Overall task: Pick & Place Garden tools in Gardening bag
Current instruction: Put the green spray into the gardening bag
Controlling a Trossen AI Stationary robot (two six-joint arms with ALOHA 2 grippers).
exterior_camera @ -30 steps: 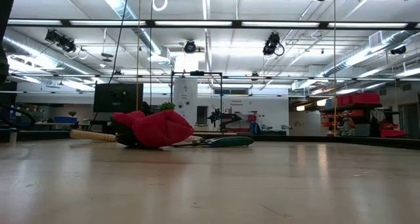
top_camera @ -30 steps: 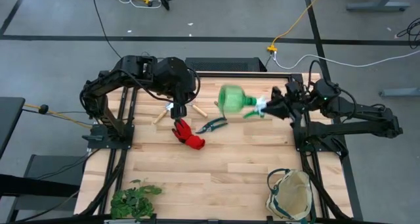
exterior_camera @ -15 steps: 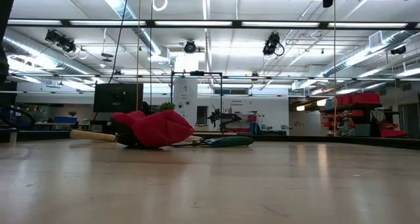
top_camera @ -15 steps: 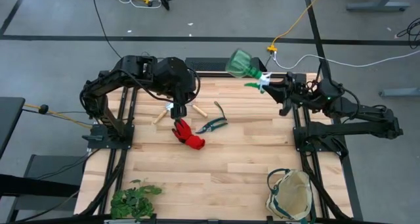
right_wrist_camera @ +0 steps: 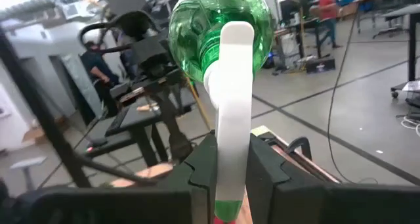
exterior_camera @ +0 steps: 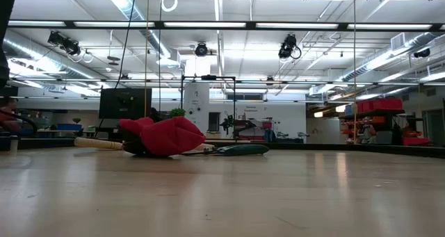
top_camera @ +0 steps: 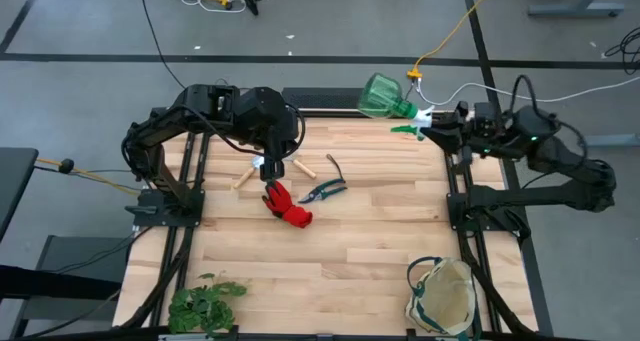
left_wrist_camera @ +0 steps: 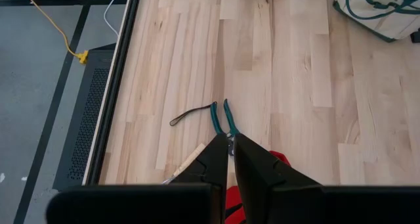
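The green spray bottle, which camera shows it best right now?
The right wrist view: the green spray bottle fills the picture, its white head clamped in the right gripper. The high view shows it small, held at the table's far edge. The low and left wrist views do not show it.

We see green spray bottle (top_camera: 382,97) aloft past table's far edge, white head clamped, round body outward. Red glove (top_camera: 285,205) crumpled mid-table; dark pruning shears (top_camera: 324,190) just beside, teal grips. Wooden handles (top_camera: 300,168) behind glove. Cream gardening bag (top_camera: 442,296), green trim, at near right corner, mouth open.
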